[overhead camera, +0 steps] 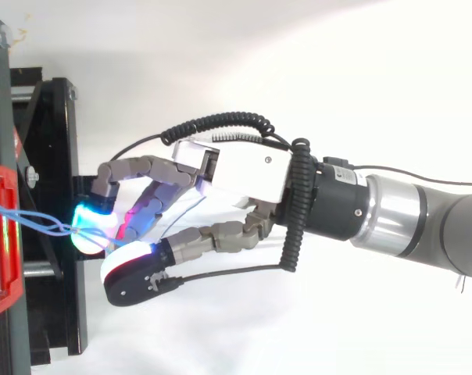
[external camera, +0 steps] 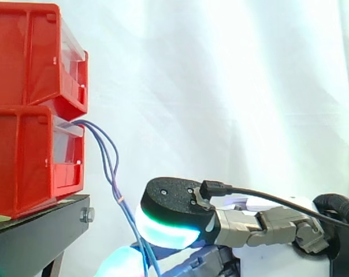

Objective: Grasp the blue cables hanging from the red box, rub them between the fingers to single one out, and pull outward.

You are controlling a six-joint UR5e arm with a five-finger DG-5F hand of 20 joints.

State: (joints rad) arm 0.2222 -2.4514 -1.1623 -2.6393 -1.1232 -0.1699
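Closest to my side camera is one thick pad [external camera: 173, 212], black on its back and glowing white and green underneath, lying level at the lower middle. Just below and to its left a second pad [external camera: 119, 261] glows cyan. The blue cables [external camera: 114, 186] drop between these two, and I lose them at the bottom edge.

From above I see the hand [overhead camera: 244, 176] with its fingers curled in toward the left and their tips bunched together. The cyan pad is on the far side, a white-lit pad on the near side, and a finger glowing red sits between them. The cables [overhead camera: 41, 223] run in from the left and reach that cluster, with a strand running on past it toward the palm, so I read the fingers as pinched closed on them. I cannot make out how many strands are caught in the pinch.

Working outward, the cables arc out of the front of the lower red bin [external camera: 24, 161], separate at first and drawing together lower down. An upper red bin [external camera: 30, 57] is stacked on it, and both stand on the black stand [external camera: 41, 231] at the left. The arm [overhead camera: 423, 223] reaches in from the right, and the white curtain [external camera: 232, 86] hangs behind.
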